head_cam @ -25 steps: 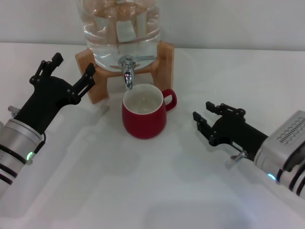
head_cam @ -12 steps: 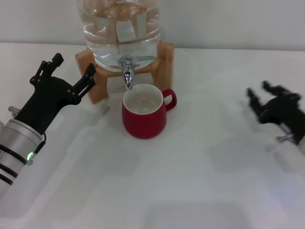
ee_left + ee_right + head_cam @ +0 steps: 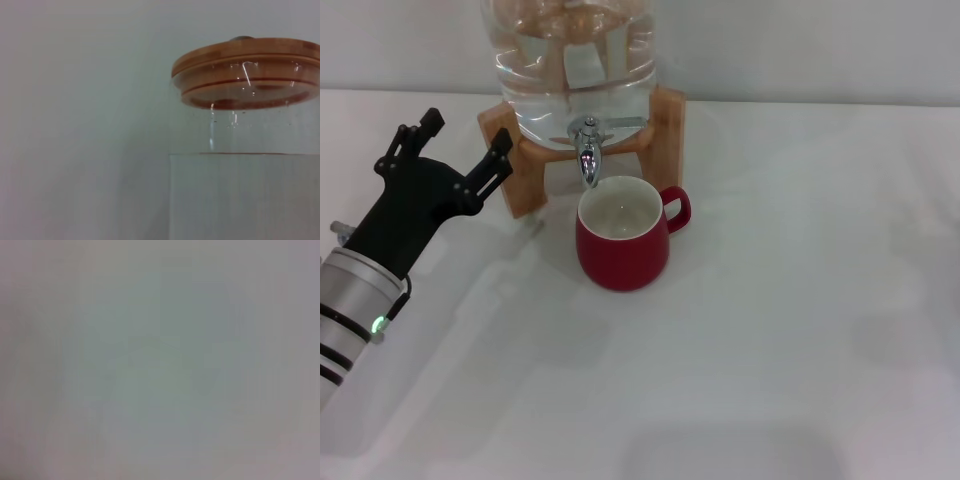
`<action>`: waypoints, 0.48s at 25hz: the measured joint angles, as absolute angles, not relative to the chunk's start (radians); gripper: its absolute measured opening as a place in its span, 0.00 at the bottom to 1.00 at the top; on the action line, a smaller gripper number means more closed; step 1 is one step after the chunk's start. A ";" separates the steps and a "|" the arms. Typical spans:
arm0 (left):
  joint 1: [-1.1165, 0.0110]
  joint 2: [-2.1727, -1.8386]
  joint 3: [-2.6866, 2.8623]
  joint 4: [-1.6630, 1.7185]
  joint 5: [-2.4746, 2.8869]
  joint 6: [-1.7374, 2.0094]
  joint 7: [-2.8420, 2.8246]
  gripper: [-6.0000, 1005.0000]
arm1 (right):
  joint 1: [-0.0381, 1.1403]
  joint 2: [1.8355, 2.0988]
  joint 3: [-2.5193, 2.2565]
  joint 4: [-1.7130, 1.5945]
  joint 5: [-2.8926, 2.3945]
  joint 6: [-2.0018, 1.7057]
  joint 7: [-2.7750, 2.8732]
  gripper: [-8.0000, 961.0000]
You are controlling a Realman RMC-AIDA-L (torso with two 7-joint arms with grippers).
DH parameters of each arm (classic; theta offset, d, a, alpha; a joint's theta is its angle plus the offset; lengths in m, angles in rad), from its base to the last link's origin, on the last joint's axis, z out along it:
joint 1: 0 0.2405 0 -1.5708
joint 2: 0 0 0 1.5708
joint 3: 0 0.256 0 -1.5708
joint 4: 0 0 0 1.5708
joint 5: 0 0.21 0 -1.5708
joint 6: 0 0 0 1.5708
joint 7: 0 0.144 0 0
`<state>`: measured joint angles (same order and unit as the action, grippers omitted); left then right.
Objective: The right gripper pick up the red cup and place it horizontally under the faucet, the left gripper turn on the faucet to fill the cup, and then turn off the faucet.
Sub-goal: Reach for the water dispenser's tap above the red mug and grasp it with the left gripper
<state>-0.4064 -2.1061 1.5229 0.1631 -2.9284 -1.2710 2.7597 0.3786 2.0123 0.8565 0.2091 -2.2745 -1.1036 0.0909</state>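
Note:
The red cup [image 3: 623,240] stands upright on the white table, its cream inside showing and its handle pointing right. It sits directly under the spout of the chrome faucet [image 3: 586,143], which is fixed to the clear water jug [image 3: 570,60] in a wooden stand [image 3: 660,125]. My left gripper [image 3: 455,150] is open, left of the stand and faucet, touching nothing. The left wrist view shows the jug's wooden lid [image 3: 247,72] and clear wall. My right gripper is out of view; the right wrist view shows only blank grey.
The white table [image 3: 790,330] spreads to the right of and in front of the cup. A pale wall runs behind the jug.
My right gripper has pulled away to the right and left the head view. My left gripper has shifted slightly left and back. The cup has not moved.

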 joint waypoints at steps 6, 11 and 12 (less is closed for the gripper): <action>-0.406 -2.103 1.519 0.164 -2.928 -1.272 2.760 0.89 | 0.337 2.014 0.880 0.208 -2.259 -1.162 0.094 0.43; -0.406 -2.105 1.519 0.164 -2.928 -1.280 2.760 0.89 | 0.313 2.017 0.874 0.208 -2.250 -1.252 0.094 0.43; -0.404 -2.106 1.519 0.164 -2.928 -1.282 2.760 0.89 | 0.311 2.018 0.873 0.208 -2.250 -1.261 0.094 0.43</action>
<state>-0.4036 -2.1061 1.5186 0.1639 -2.9283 -1.2819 2.7597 0.3108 2.0176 0.8735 0.2085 -2.2496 -1.2608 0.0940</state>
